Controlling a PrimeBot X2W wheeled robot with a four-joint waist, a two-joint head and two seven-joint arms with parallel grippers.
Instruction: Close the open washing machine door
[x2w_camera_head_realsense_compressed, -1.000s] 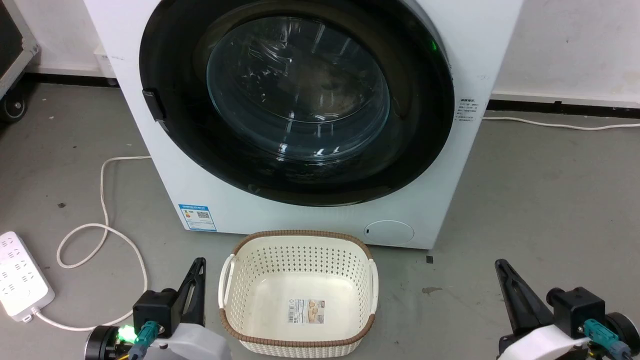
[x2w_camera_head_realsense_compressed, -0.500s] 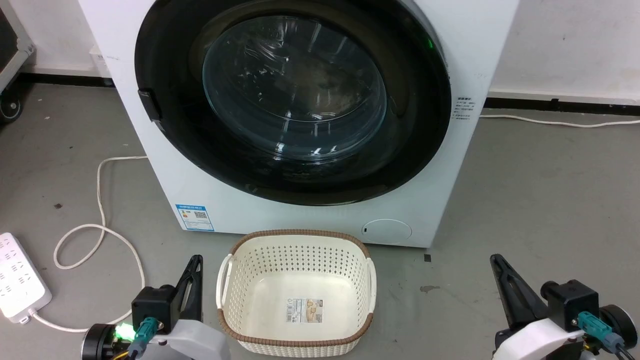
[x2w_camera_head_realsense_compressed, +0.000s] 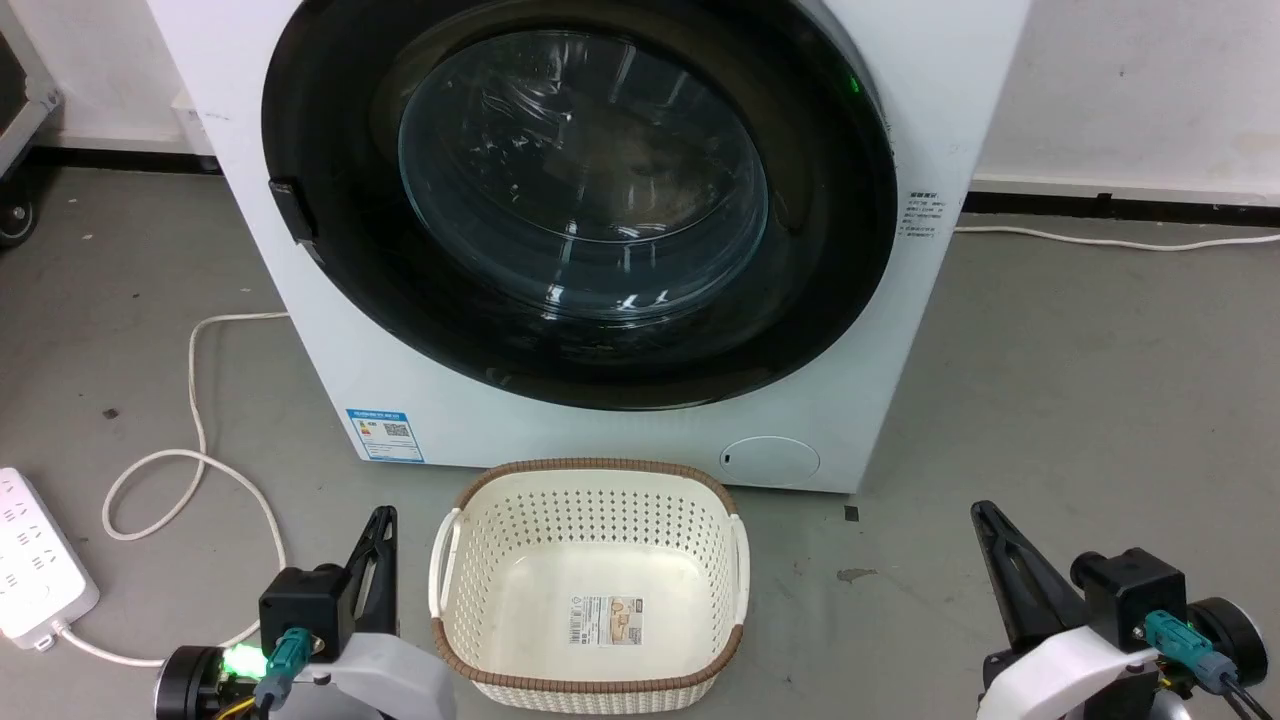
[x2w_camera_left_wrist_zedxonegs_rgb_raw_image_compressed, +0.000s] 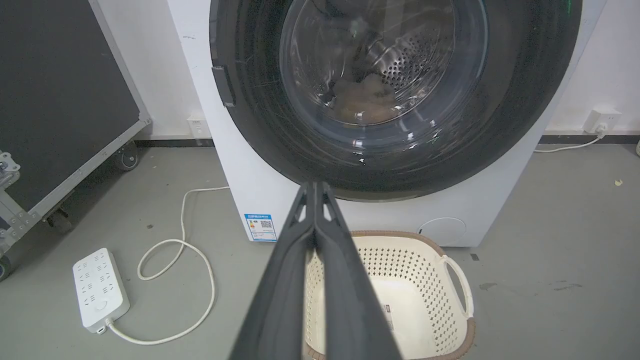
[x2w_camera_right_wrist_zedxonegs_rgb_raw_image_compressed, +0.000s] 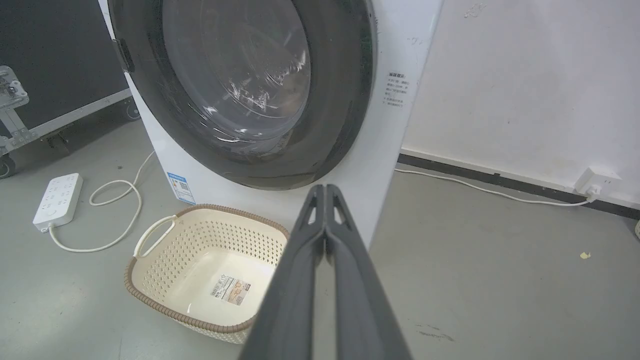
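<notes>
The head view's top edge cuts off the tops of the door (x2w_camera_head_realsense_compressed: 330, 250) and washer (x2w_camera_head_realsense_compressed: 960, 80). The label (x2w_camera_head_realsense_compressed: 384, 434) is too small to read. A brownish mass (x2w_camera_left_wrist_zedxonegs_rgb_raw_image_compressed: 362, 97) inside is too blurred to identify. The left gripper (x2w_camera_left_wrist_zedxonegs_rgb_raw_image_compressed: 315, 186) hides part of the basket (x2w_camera_left_wrist_zedxonegs_rgb_raw_image_compressed: 425, 280).

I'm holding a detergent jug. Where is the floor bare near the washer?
Widest bare floor: right of the washing machine, between the wall cable and the right gripper. Crowded: the basket stands close before the machine, and the power strip with its looped cord takes the floor to the left.
</notes>
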